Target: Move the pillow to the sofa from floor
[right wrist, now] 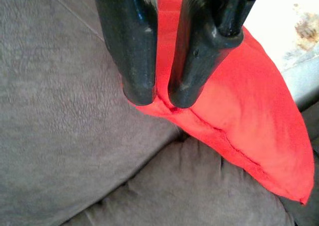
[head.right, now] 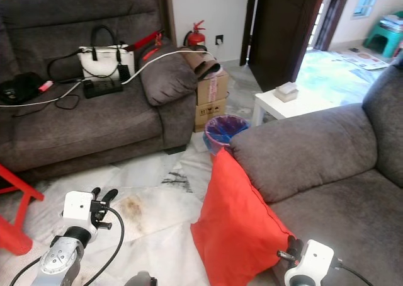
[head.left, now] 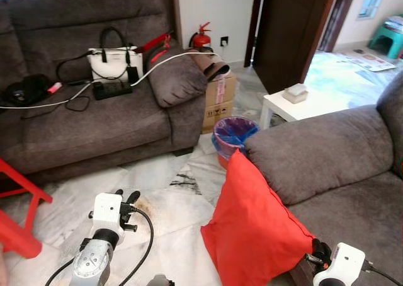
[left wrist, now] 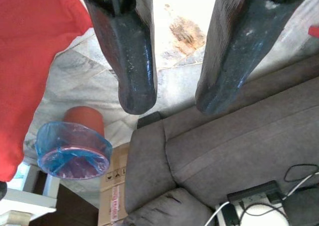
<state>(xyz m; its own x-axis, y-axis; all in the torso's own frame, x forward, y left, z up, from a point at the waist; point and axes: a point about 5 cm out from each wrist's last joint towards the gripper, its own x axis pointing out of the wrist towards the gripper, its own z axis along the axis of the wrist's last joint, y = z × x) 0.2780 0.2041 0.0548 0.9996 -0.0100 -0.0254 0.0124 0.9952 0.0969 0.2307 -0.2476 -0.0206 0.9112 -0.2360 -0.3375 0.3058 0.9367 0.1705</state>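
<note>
Nearest the camera, the right gripper [right wrist: 154, 94] is clamped on the red pillow [head.left: 255, 229], its two black fingers [right wrist: 132, 52] nearly touching each other with a fold of the pillow's seamed edge pinched between their tips. In the head views this grip sits at the pillow's lower right corner, right where the fabric meets the front edge of the near grey sofa [head.left: 340, 160]. The pillow stands upright, tilted against the front of that sofa and its armrest, its upper corner reaching the top of the armrest; its lower edge seems to be down at the pale marble floor [head.left: 170, 229], though the bottom runs out of the frame and this cannot be told for sure. To the left, well apart from the pillow, the left gripper [left wrist: 167, 106] is held over the bare floor with its fingers spread and nothing between them. Just beyond the pillow's upper corner stands a small bin with a blue liner [head.left: 233, 135], and behind it a cardboard box [head.left: 219, 100]. A white side table [head.left: 296, 106] stands past the armrest. Farther back, a second grey sofa [head.left: 82, 116] carries a white handbag [head.left: 113, 62] and cables, with a red fire extinguisher [head.left: 202, 39] by the wall
</note>
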